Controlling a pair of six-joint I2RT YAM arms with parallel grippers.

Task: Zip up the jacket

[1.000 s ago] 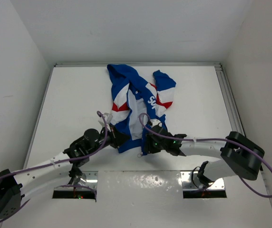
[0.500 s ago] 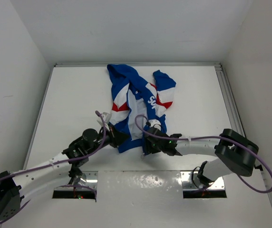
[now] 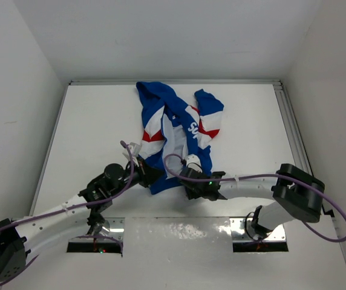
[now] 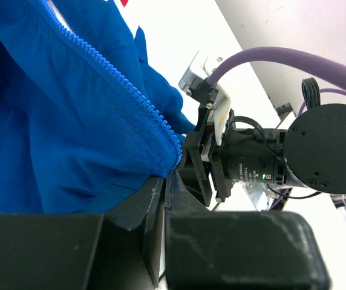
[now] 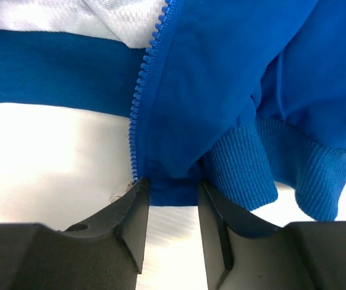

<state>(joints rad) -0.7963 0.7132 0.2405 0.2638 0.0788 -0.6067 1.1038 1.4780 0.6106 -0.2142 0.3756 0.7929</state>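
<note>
The jacket (image 3: 179,130) lies rumpled on the white bench (image 3: 94,133), in the upper middle of the overhead frame. It is open down the front, with white lining showing between its blue sides, and its hem points toward the bottom of the frame. Both arms reach in from the lower corners and meet at that hem. The left gripper (image 3: 150,175) sits at the lower left corner of the hem. In its wrist view its fingers are pressed together on the blue edge, just where a row of zipper teeth (image 4: 124,84) ends. The right gripper (image 5: 172,211) is at the hem's lower middle, close beside the left one. Its fingers stand parted, and the bottom corner of the other front edge lies between their tips. I cannot tell whether they squeeze it. A second line of teeth runs up from the left-hand finger toward the top of that wrist frame. A ribbed cuff (image 5: 245,163) lies just right of the corner.
</note>
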